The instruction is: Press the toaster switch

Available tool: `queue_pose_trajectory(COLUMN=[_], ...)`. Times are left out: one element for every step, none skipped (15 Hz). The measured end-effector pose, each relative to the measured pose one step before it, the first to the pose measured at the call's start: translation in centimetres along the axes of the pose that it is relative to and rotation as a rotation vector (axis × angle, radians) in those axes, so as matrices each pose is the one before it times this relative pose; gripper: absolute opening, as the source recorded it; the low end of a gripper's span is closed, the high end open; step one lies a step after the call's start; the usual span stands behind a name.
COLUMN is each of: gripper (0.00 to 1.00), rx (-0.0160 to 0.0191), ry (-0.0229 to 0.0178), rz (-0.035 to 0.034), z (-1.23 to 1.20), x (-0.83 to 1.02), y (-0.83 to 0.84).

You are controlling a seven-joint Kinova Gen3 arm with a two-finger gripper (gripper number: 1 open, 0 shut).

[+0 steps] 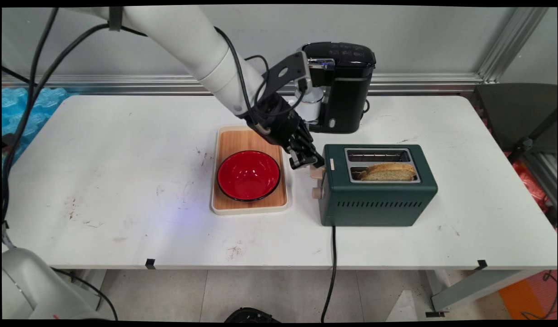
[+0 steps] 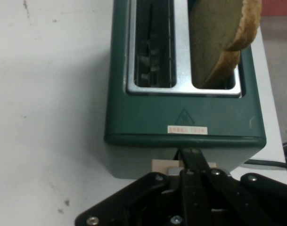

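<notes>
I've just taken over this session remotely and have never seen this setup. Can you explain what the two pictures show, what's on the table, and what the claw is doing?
The machine is a white robot arm ending in a black two-finger claw. The main view comes from a fixed camera above the white table's near side. The hand view comes from a camera on the hand, looking along the claw.

On the table stand a dark green two-slot toaster with a slice of toasted bread in its nearer slot, a red bowl on a wooden tray with a white rim, and a black coffee machine at the back.

The claw holds nothing. Its fingers are closed together, with the tips at the toaster's pale wooden lever on the end face.
</notes>
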State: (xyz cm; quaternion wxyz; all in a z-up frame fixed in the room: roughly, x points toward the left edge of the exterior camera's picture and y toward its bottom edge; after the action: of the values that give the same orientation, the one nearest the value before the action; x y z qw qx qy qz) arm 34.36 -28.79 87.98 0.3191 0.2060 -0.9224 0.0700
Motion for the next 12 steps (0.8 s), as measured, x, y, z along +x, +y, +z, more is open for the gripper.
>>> queue_pose_trajectory(gripper=[0.00, 0.00, 0.00, 0.00, 0.00, 0.00, 0.00, 0.00, 0.00, 0.00, 0.00, 0.00], rx=[-0.00132, -0.00153, -0.00152, -0.00126, -0.00109, -0.00073, -0.00038, -0.00026, -0.00010, 0.00047, 0.00072, 0.00097], ry=[-0.00265, -0.00212, -0.00195, -0.00161, -0.00135, -0.00090, -0.00128, -0.00190, -0.00202, -0.00164, -0.00252, -0.00315], rz=[0.00418, 0.00335, 0.00404, 0.00317, 0.00229, 0.00181, 0.00283, 0.00309, 0.00291, 0.00165, 0.00247, 0.00272], z=[0.284, 0.201, 0.235, 0.226, 0.198, 0.140, 0.228, 0.235, 0.205, 0.131, 0.197, 0.231], x=[-0.075, -0.071, -0.081, -0.091, -0.078, -0.053, -0.113, -0.147, -0.132, -0.118, -0.181, -0.227], y=[0.073, 0.063, 0.064, 0.046, 0.031, 0.016, 0.015, -0.011, -0.022, -0.034, -0.054, -0.076])
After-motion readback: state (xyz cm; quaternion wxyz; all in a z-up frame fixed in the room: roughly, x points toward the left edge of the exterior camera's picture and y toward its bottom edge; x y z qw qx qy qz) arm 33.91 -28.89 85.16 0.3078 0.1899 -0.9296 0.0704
